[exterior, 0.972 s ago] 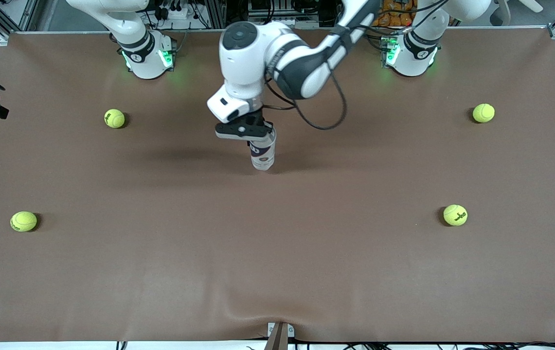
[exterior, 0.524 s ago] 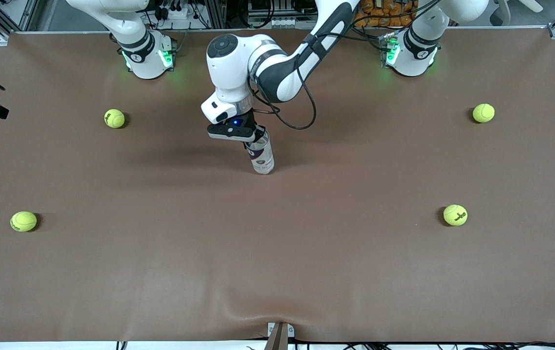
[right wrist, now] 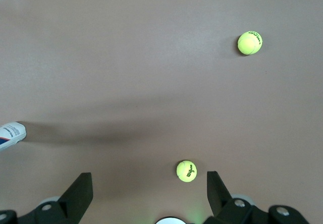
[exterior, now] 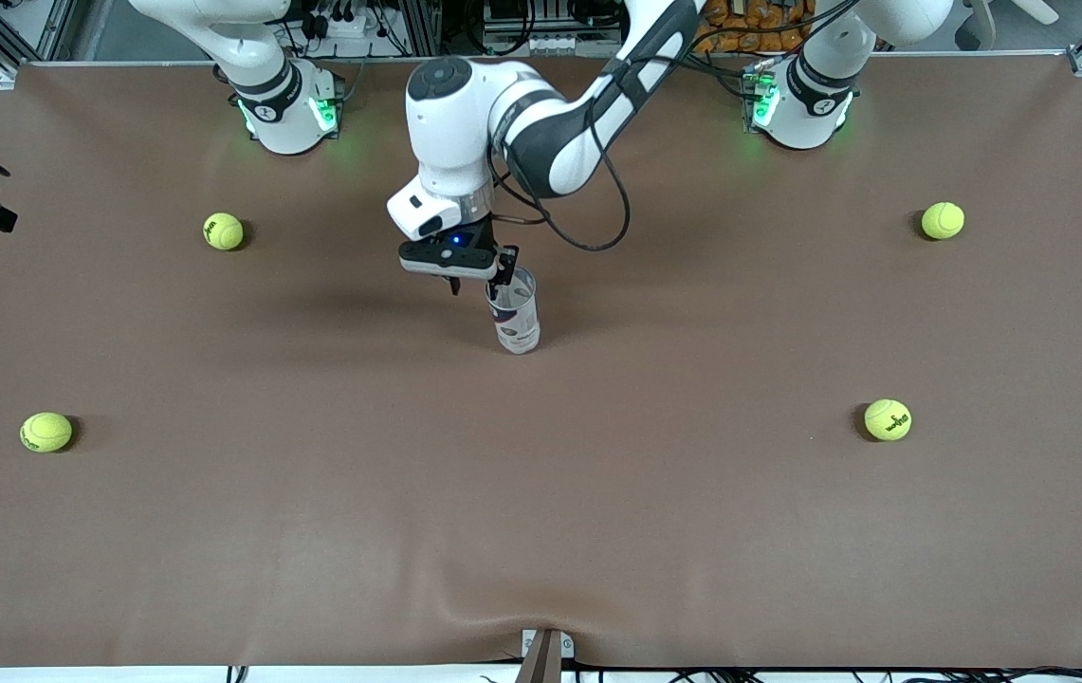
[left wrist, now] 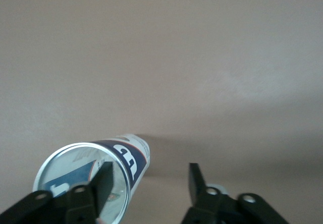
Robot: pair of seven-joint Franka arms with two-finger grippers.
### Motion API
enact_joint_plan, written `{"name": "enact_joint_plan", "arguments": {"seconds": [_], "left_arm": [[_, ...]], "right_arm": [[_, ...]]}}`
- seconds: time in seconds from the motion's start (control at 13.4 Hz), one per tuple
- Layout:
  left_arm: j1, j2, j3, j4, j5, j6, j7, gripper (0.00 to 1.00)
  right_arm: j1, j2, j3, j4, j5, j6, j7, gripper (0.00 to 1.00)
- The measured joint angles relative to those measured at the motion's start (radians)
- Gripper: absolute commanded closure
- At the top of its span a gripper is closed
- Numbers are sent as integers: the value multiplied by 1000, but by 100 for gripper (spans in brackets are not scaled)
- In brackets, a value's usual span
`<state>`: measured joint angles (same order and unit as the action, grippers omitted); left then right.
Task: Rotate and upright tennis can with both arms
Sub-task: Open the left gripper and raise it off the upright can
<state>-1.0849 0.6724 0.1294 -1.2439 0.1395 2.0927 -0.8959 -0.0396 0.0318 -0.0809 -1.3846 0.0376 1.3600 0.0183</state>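
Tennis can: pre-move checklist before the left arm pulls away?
1. tennis can standing upright on the table: ok.
2. left gripper open at the can's top: ok.
3. Fingers clear of the rim: not ok; in the left wrist view one finger sits over the can's open mouth.
4. right gripper open, waiting away from the can: ok.
5. Tennis balls, nearest one, well away from the can: ok.

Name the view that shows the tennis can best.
The front view: the whole can stands upright mid-table under the left tool. The left wrist view looks into its open rim and along its side down to the base. The right wrist view catches just one end at its edge.
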Motion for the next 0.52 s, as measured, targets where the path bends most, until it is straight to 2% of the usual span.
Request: {"name": "enact_joint_plan", "arguments": {"seconds": [0.3,0.52], "left_arm": [[99,-204,2,18,-20,-208,17,0],[232,-371,9,17,-48,-404,233,0]], "right_arm": [[0,1,0,1,0,0,0,0],[0,1,0,2,0,0,0,0]]}}
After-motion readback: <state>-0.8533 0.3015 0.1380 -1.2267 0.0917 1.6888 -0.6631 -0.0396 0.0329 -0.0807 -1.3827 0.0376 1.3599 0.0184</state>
